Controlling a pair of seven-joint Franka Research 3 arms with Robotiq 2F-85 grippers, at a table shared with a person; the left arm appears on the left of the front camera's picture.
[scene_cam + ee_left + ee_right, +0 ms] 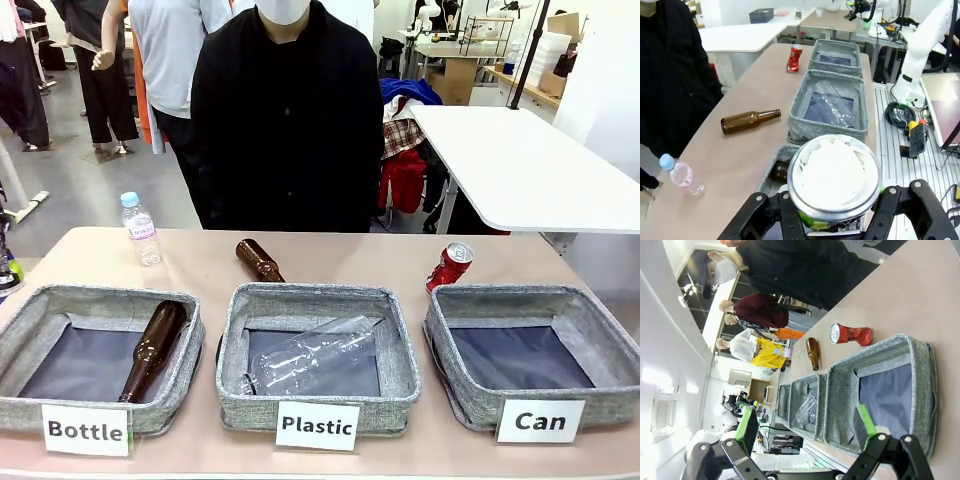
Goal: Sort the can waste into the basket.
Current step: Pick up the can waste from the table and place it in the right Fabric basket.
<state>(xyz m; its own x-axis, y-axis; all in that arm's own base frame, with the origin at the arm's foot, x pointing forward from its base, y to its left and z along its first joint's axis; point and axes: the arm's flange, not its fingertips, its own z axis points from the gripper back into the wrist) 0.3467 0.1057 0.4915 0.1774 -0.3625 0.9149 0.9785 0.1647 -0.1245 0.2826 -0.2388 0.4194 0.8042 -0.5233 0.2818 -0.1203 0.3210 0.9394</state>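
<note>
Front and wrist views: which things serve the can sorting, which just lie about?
Job: red crushed can; silver-lidded can in left gripper; "Can" basket.
Lying about: loose brown bottle; second brown bottle in "Bottle" basket; water bottle; clear bottle in "Plastic" basket.

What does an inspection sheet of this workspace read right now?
Surface: beige table, three labelled baskets in a row.
Job's things: red can on the table behind the Can basket, which holds no can; silver-lidded can gripped.
Clutter: brown bottle and water bottle loose on the table.
Grippers: left gripper shut on the silver-lidded can; right gripper open near the Can basket.
Cables: black cables coiled on the slatted base beside the table.
Surroundings: person in black at the far side.
</note>
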